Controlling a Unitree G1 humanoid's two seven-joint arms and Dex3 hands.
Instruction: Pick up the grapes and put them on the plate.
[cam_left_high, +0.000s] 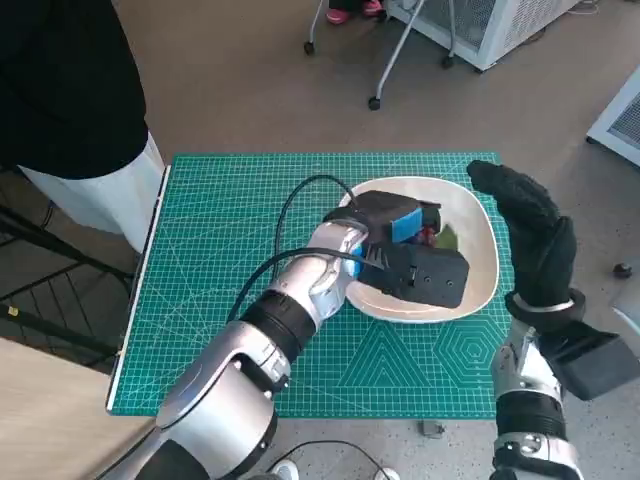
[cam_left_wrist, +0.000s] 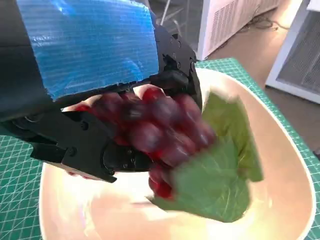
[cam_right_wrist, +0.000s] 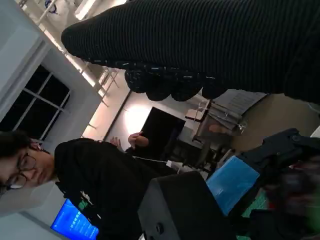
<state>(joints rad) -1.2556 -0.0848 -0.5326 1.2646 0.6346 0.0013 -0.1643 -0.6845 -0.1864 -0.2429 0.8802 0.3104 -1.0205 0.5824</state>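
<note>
Green cutting mat (cam_left_high: 230, 260) bears white plate (cam_left_high: 485, 240).

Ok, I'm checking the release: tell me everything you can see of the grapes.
The grapes are a bunch of dark red, round, glossy berries with a broad green leaf attached at one side. They look blurred in the left wrist view. The left hand releases the bunch from between its black fingers, over the white plate. The leaf hangs low toward the plate's inside; whether it touches cannot be told. In the head view only a sliver of red and green shows beside the hand.
</note>
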